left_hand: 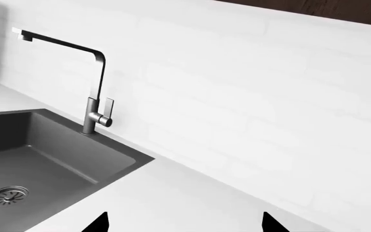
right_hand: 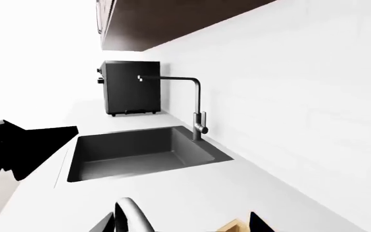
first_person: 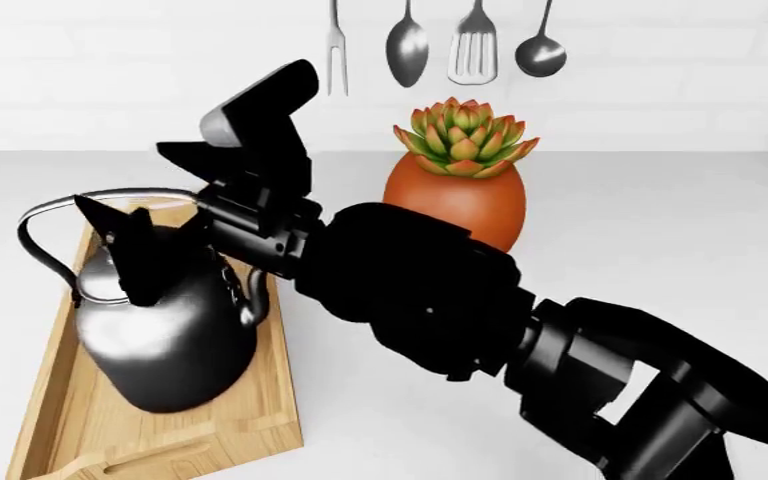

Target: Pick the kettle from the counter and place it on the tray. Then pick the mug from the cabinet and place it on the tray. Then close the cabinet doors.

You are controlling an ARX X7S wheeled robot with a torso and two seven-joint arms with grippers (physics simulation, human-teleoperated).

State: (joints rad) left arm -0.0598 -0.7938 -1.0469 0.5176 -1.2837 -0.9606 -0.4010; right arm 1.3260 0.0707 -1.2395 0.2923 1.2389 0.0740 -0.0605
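The kettle (first_person: pixel 164 340) is sitting upright inside the tray (first_person: pixel 57 420), its dark glossy body filling most of the tray's width and its thin bail handle (first_person: pixel 40 230) arching up over the far end. Nothing else is lying in the tray (just the one kettle). The tray is resting on the white counter (first_person: pixel 678 240).

The right gripper (first_person: pixel 177 185) is hovering just above the kettle with its fingers spread apart and nothing gripped between them; one fingertip (first_person: pixel 124 225) is showing in front of the kettle's top, though I cannot tell whether it is touching. In the right wrist view the handle's curve (right_hand: pixel 134 217) is passing between the finger tips.

Behind the arm one orange plant pot (first_person: pixel 458 200) is standing with a succulent (first_person: pixel 464 135) in it. Four utensils are hanging on the wall: a fork (first_person: pixel 336 45), a spoon (first_person: pixel 407 45), a spatula (first_person: pixel 472 45) and a ladle (first_person: pixel 542 45).

The left gripper (left_hand: pixel 185 223) is standing open near a dark sink (left_hand: pixel 37 159) with one faucet (left_hand: pixel 95 92).
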